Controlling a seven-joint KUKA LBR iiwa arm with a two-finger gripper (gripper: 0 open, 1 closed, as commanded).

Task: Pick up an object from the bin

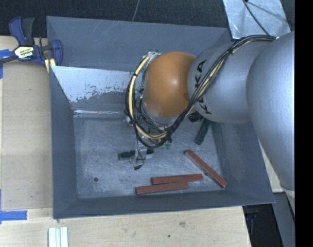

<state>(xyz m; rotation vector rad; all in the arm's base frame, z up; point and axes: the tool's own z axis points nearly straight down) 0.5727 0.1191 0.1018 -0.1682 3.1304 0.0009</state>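
Reaching in from the right, the silver arm [233, 81] bends down over the grey metal bin [64, 153], its orange wrist cover [167, 84] ringed by yellow and black cables [133, 94]. The gripper [139, 158] hangs low at the middle of the bin floor [100, 143], a dull grey surface that is scuffed and speckled. Whether it is open or closed cannot be told, as the tip is a small dark tangle. A small dark piece [126, 155] sits just to its left, and it is unclear whether that belongs to the gripper.

Nothing is visibly held. The nearest loose things are three reddish-brown bars along the front of the floor. A long bar [161, 189] lies near the front wall, a bar of about the same length lies just behind it, and a slanted bar [205, 168] lies to the right. A dark green piece [202, 133] lies under the arm near the right wall.

The back wall [94, 84] is pale and streaked with scratches. A light wooden tabletop [22, 138] surrounds the bin, with dark space behind it.
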